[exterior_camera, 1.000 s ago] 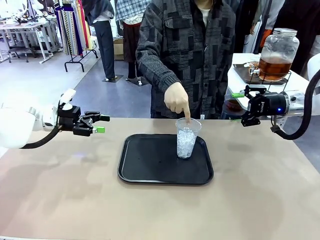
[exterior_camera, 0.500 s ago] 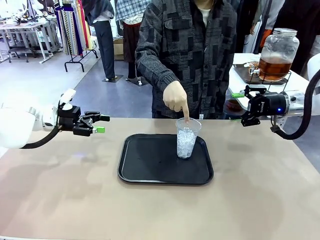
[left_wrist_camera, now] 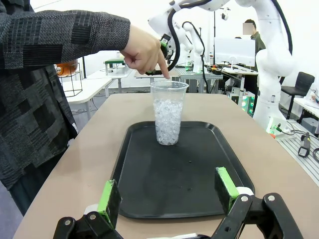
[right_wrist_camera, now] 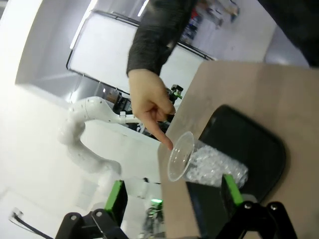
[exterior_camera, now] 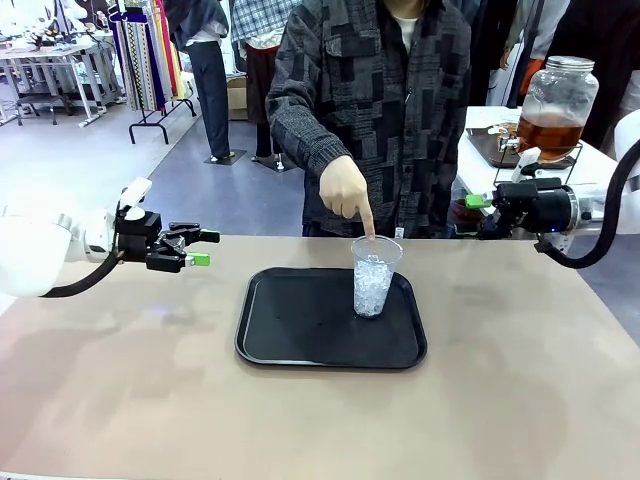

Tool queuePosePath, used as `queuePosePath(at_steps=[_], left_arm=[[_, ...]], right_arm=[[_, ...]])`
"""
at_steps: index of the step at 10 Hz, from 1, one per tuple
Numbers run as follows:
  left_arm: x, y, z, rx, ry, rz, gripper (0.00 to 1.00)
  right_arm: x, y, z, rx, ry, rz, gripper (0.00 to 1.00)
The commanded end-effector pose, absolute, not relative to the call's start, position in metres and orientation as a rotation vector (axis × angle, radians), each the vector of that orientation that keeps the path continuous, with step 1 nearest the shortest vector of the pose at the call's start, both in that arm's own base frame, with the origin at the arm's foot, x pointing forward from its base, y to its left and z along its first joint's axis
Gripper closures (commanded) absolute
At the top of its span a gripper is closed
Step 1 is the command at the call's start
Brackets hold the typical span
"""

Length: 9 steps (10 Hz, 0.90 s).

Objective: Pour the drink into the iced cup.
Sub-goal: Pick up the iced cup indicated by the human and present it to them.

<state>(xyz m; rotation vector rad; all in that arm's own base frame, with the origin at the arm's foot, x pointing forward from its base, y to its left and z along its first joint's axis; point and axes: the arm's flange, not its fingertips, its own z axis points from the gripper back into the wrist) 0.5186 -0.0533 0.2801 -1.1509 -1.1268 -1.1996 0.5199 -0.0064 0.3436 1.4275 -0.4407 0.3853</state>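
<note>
Two wrist views show your left gripper (left_wrist_camera: 167, 191) and right gripper (right_wrist_camera: 173, 195) gaping wide, empty. Front view adds the drink (exterior_camera: 545, 135) in its jar (exterior_camera: 560, 85), behind that right gripper; the iced cup (exterior_camera: 373, 280) stands on the tray (exterior_camera: 300, 330).

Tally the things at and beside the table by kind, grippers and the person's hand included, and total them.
Clear cup of ice: 1
Black tray: 1
Glass jar dispenser of amber drink: 1
Open grippers: 2, left gripper and right gripper
Person's pointing hand: 1
Total: 6
</note>
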Motion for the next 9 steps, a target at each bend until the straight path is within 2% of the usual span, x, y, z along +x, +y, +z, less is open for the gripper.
queuePosePath(at_steps=[1, 2, 3, 4, 8, 9], left_arm=[[0.518, -0.054, 0.282, -1.148, -1.128, -1.201, 0.00], [0.518, -0.054, 0.282, -1.148, -1.128, -1.201, 0.00], [0.518, -0.054, 0.282, -1.148, -1.128, -1.201, 0.00], [0.518, -0.054, 0.282, -1.148, -1.128, -1.201, 0.00], [0.518, -0.054, 0.282, -1.148, -1.128, -1.201, 0.00], [0.518, -0.054, 0.282, -1.148, -1.128, -1.201, 0.00]], right_arm=[[0.506, -0.002, 0.340, 1.382, -0.642, 0.477, 0.00], [0.505, -0.003, 0.340, 1.383, -0.637, 0.483, 0.00], [0.504, -0.013, 0.343, 1.396, -0.569, 0.376, 0.00], [0.514, -0.007, 0.340, 1.398, -0.590, 0.493, 0.00], [0.511, -0.008, 0.337, 1.395, -0.591, 0.479, 0.00], [0.509, -0.005, 0.335, 1.388, -0.734, 0.640, 0.00]])
